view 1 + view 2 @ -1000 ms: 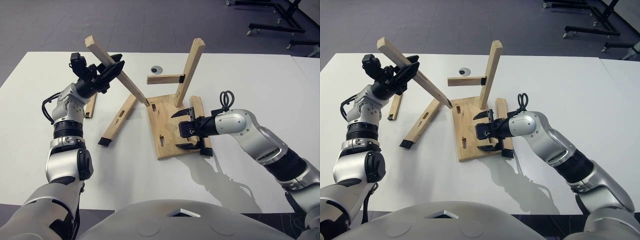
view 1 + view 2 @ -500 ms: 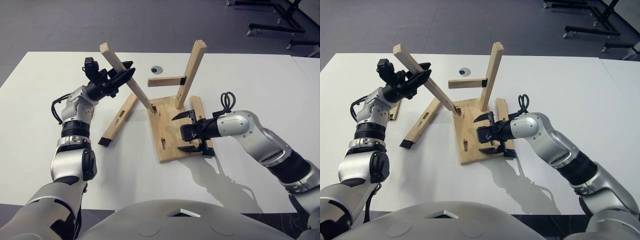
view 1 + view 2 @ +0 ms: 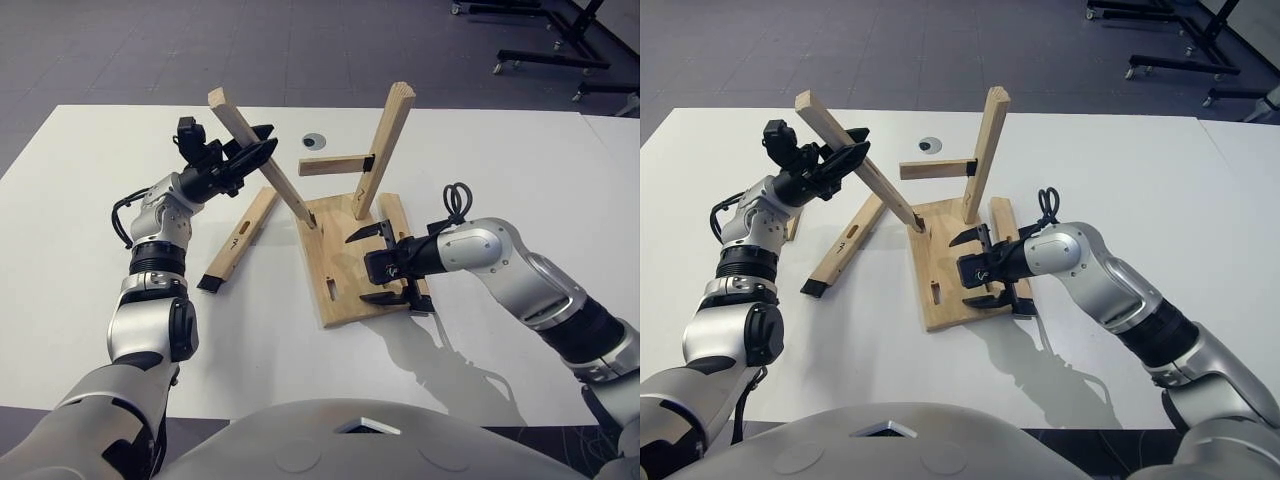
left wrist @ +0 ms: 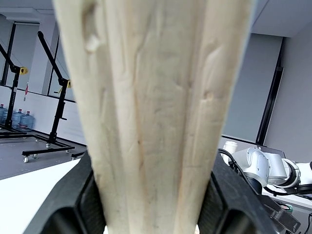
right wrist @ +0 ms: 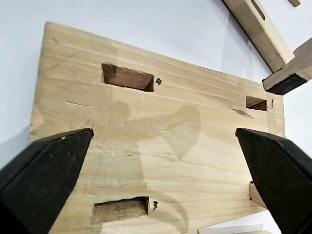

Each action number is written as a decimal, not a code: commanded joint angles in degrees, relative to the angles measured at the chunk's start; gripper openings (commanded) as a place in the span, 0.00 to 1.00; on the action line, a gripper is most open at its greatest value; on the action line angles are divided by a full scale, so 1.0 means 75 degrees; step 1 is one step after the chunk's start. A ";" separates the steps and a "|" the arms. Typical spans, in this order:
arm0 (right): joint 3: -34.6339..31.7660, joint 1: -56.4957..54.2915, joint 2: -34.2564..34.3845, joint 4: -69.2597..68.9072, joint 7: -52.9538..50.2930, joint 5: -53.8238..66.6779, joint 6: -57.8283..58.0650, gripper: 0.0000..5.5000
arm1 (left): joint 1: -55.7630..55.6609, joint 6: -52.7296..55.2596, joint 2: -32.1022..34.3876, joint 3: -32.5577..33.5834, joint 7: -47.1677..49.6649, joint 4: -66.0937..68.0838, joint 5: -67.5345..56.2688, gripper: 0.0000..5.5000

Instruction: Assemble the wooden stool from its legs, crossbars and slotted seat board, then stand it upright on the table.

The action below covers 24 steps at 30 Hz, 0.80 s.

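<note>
Left eye view showed the slotted seat board (image 3: 325, 250) lying flat in the middle of the white surface (image 3: 500, 150). A first leg (image 3: 387, 140) stood up from its far right corner, leaning slightly, with a crossbar (image 3: 333, 166) sticking out sideways from it toward the robot's left. A second leg (image 3: 285, 185) slanted steeply over the board's far left corner, its black-tipped lower end just beside a slot there; whether it touched the wood could not be told. The left gripper (image 3: 262, 146) was clamped on this leg's upper half, a finger pressed to each side in the left wrist view. The right gripper (image 3: 358, 268) was over the board's near right part, fingers spread wide and clasping nothing. A third leg (image 3: 240, 235) lay flat just left of the board, and a fourth leg (image 3: 396, 212) lay along its right edge. A round grommet (image 3: 314, 143) sat in the surface beyond the board.
</note>
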 commanded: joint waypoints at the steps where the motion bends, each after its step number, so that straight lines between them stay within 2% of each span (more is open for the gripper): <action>1: 0.0551 0.0601 -0.0563 0.0787 0.0525 -0.0836 0.0123 0.98 | -0.0167 -0.0067 0.0078 -0.0018 0.0024 -0.0027 0.0074 0.38; 13: 0.0453 0.0396 -0.0672 0.0919 0.0869 -0.0713 -0.0230 0.98 | -0.0230 -0.0159 -0.0131 -0.0017 0.0176 -0.0073 0.0042 0.38; 24: -0.0534 -0.0330 0.0055 0.0031 0.1364 0.0868 0.1391 0.98 | -0.0407 -0.0389 -0.0182 -0.0054 0.0130 0.0290 0.0129 0.38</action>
